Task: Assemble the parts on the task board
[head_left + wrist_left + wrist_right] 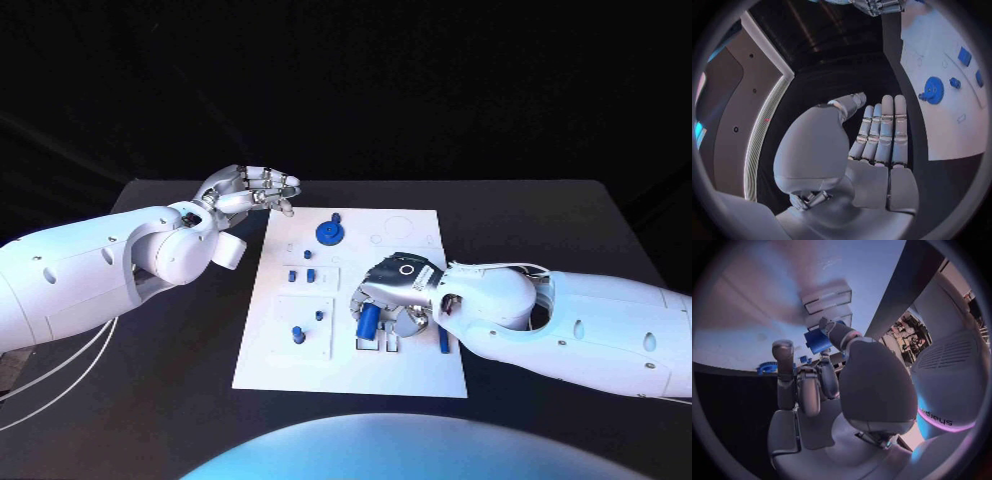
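The white task board [418, 375] lies mid-table. My right hand [392, 293] hovers over the board's lower middle and pinches a blue cylinder part [369, 319] between thumb and fingers, just above two small white slots [378, 344]. The right wrist view shows that blue cylinder [819, 343] at the fingertips [827, 326], near white slotted blocks [826, 298]. My left hand [254, 188] floats off the board's far left corner with nothing in it; in its wrist view the fingers [882, 127] lie stretched out. A blue gear [330, 232] sits on the board's far part, also seen from the left wrist [932, 90].
Small blue parts stand on the board's left half [293, 274], [299, 334], with a blue peg [441, 343] by my right wrist. The dark table [577, 220] has bare room right and left of the board. The left wrist view shows more blue parts [964, 56].
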